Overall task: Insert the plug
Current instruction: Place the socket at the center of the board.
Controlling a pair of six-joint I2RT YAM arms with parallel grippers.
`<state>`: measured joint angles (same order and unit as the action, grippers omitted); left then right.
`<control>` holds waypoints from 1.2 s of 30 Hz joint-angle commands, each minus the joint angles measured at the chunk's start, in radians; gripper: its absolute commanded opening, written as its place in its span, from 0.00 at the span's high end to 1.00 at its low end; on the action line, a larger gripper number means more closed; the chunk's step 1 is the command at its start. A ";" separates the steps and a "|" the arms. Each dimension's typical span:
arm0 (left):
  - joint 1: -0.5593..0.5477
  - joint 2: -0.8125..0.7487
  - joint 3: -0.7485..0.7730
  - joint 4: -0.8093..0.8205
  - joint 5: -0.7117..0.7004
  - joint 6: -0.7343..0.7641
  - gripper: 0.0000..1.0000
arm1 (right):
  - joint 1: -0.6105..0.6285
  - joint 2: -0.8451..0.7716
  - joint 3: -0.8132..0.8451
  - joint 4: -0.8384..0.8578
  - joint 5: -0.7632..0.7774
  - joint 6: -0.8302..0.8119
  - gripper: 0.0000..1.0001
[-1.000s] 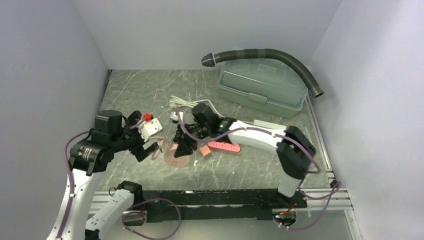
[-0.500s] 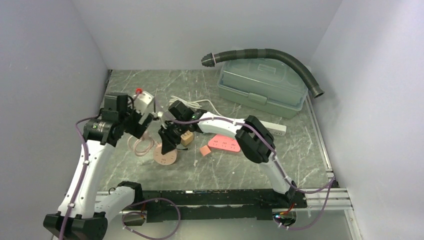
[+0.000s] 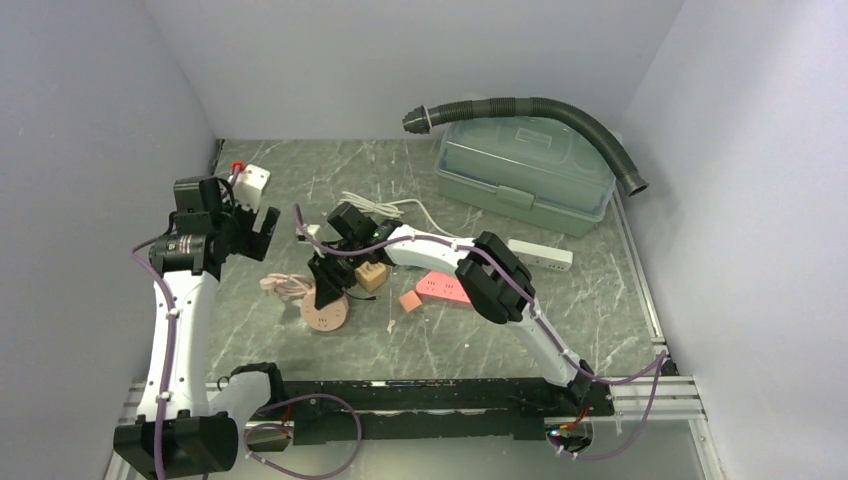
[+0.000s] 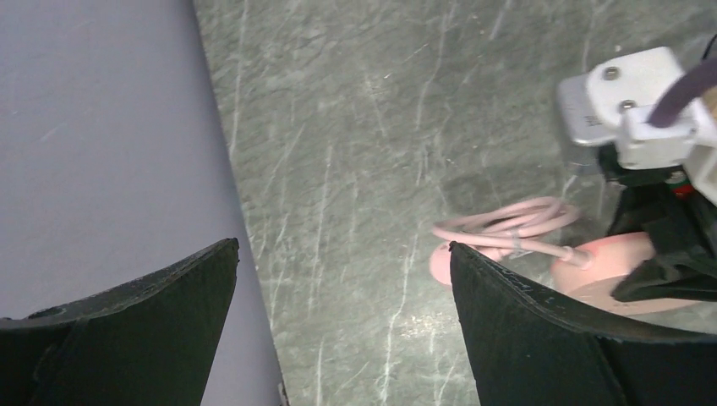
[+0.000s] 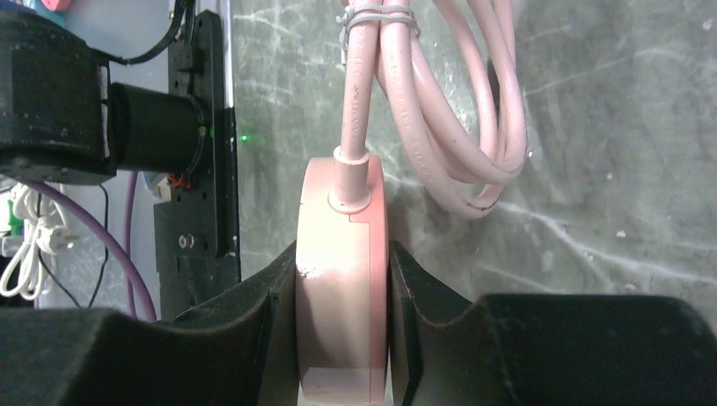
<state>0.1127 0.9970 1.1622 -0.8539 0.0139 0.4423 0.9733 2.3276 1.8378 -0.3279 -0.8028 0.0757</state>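
A flat round pink disc (image 5: 342, 279) with a pink cord (image 5: 440, 110) coming out of its edge is held nearly flat between my right gripper's fingers (image 5: 440, 338). My right gripper (image 5: 342, 283) is shut on it. In the top view the disc (image 3: 325, 313) sits low over the table at centre-left, under my right gripper (image 3: 326, 285), with the coiled cord (image 3: 285, 285) lying to its left. A pink power strip (image 3: 445, 288) lies to the right. My left gripper (image 3: 256, 228) is open and empty, raised at the back left; its view shows the cord (image 4: 507, 227) and the disc (image 4: 609, 271).
A white plug and cable (image 3: 375, 208) and a white power strip (image 3: 540, 253) lie behind. A tan block (image 3: 372, 275) and a small pink block (image 3: 409, 301) sit by the disc. A grey-green lidded box (image 3: 525, 175) with a black hose (image 3: 540, 108) stands at the back right. The left wall (image 4: 101, 152) is close.
My right gripper has carried the pink disc to the left. My left gripper has drawn back and to the left, away from the cord, which now lies on the table.
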 commanded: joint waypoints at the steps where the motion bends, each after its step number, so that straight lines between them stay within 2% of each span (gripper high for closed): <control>1: 0.004 0.002 0.009 0.025 0.088 -0.028 0.00 | 0.002 0.047 0.073 0.078 0.029 0.016 0.72; 5: 0.004 -0.004 0.003 0.019 0.104 -0.027 0.00 | 0.002 0.102 0.127 0.078 -0.028 0.023 0.69; 10: 0.004 -0.002 0.003 0.016 0.114 -0.014 0.00 | 0.001 0.184 0.212 -0.028 -0.112 0.010 0.70; 15: 0.004 0.008 -0.018 0.032 0.141 0.016 0.00 | -0.002 0.178 0.140 -0.005 -0.050 0.021 0.57; 16: 0.003 0.012 -0.023 0.036 0.140 0.025 0.00 | -0.006 0.179 0.133 -0.004 -0.019 0.026 0.54; 19: 0.004 0.022 -0.040 0.054 0.127 0.064 0.00 | -0.017 0.178 0.126 -0.015 0.020 0.022 0.31; 22: 0.003 0.024 -0.048 0.063 0.123 0.086 0.00 | -0.018 0.145 0.098 0.001 0.047 0.007 0.20; 25: 0.005 0.024 -0.033 0.042 0.144 0.080 0.00 | -0.019 0.108 0.095 0.011 0.048 0.008 0.16; 27: 0.006 0.021 -0.021 0.020 0.156 0.084 0.00 | -0.018 0.078 0.094 0.025 0.058 0.017 0.01; 36: 0.005 -0.042 -0.063 -0.070 0.196 0.177 0.00 | -0.056 -0.114 0.002 0.055 0.140 0.028 0.00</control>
<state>0.1127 0.9897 1.1103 -0.8764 0.1555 0.5659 0.9470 2.3714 1.8671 -0.3058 -0.7288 0.1070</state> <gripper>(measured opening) 0.996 0.994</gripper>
